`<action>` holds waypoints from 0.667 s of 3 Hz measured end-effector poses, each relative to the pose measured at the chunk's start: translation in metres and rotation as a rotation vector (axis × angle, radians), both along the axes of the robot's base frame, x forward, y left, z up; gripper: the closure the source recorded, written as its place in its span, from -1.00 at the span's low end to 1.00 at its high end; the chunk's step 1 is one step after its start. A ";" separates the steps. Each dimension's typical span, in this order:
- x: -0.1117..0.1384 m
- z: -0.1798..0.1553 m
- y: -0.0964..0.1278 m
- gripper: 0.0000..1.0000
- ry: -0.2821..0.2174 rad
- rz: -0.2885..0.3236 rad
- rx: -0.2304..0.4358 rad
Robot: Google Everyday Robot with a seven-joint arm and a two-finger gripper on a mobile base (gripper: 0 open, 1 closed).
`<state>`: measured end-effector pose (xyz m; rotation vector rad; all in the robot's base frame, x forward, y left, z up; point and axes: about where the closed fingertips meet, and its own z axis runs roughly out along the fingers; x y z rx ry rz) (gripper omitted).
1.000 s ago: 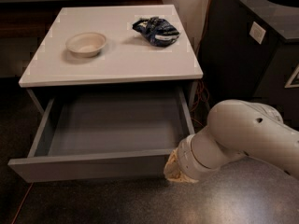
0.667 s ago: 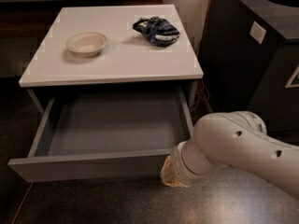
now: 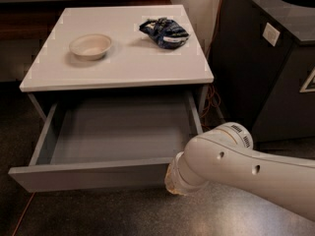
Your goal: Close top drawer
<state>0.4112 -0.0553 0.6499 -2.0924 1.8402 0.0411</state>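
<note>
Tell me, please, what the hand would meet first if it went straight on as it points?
Probably the floor: the hand sits low at the right end of the top drawer's front panel, pointing mostly down. Depth is unclear; it may already touch the panel.

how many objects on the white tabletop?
2: a bowl toward the left, a blue bag toward the back right. The hand is hidden behind the arm's wrist at the top drawer's front, right end.

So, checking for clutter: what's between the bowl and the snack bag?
Bare white tabletop, in the camera view; gripper hidden behind the wrist, at the top drawer.
</note>
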 end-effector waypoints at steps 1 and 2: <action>0.000 0.000 0.000 1.00 0.000 0.000 0.000; 0.010 -0.004 0.003 1.00 -0.006 -0.001 0.027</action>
